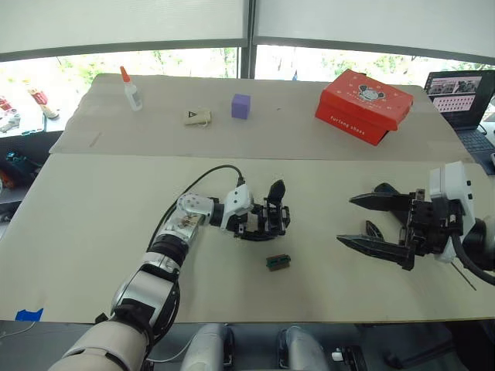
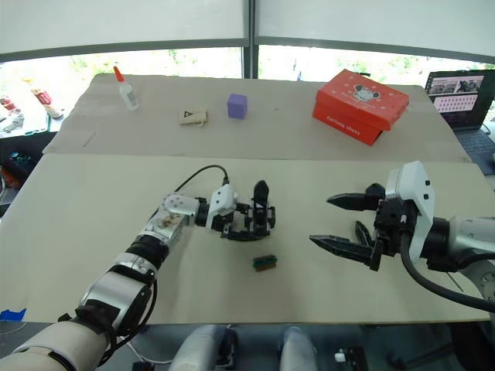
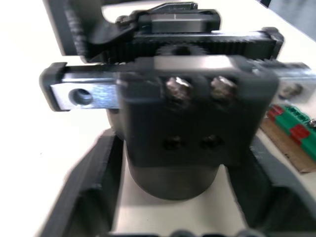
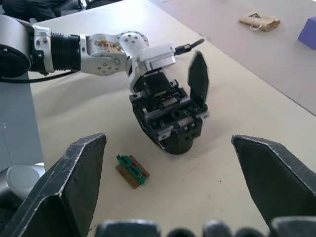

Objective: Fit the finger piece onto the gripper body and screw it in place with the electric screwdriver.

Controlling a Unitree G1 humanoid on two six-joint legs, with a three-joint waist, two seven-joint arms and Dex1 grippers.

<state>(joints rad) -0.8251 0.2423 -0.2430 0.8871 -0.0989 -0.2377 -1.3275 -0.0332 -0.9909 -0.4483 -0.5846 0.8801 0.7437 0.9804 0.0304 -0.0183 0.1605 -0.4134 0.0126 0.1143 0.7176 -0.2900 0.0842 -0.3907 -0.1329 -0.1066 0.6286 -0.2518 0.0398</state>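
Releasing gripper body (image 4: pixel 170 118): black, cyl. base, 2 screws.

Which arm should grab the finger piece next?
Right. Its open claw hovers close by the finger piece lying on the table, while the left claw is occupied at the gripper body.

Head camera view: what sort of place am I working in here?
Probably a lab or workshop bench by big windows: paper-covered table, open laptop at its edge, and small parts like the green-and-brown block and black gripper body.
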